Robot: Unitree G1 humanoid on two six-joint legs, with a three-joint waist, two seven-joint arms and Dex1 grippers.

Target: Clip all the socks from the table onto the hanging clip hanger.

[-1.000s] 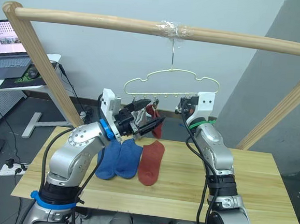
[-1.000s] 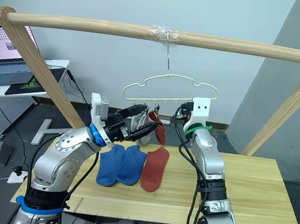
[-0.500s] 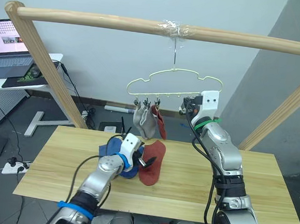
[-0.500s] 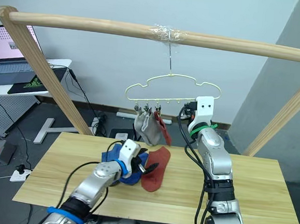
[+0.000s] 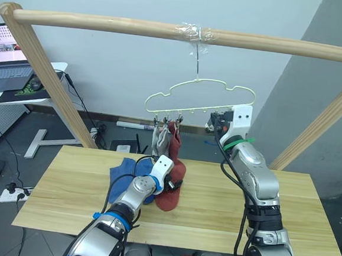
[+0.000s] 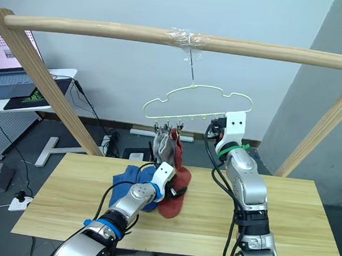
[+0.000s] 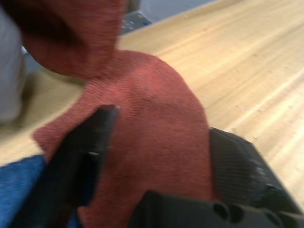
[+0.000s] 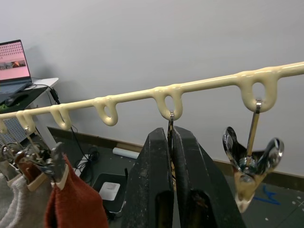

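Note:
The pale clip hanger hangs by its hook from the wooden pole. Two light grey socks and one rust-red sock hang from clips at its left end. On the table lie two blue socks and a rust-red sock. My left gripper is low over this sock, open, with one finger on each side of the bunched cloth. My right gripper is up at the hanger's right part, shut on a metal clip under the bar. A free clip hangs beside it.
A thick wooden frame pole runs overhead, with slanted posts at both sides. A white desk with a laptop stands at the far left, behind the table. The table's right half is bare wood.
My left arm dropped from the hanger, leaving a rust-red sock clipped there, and reached onto the rust-red sock on the table. The right gripper stayed at its clip.

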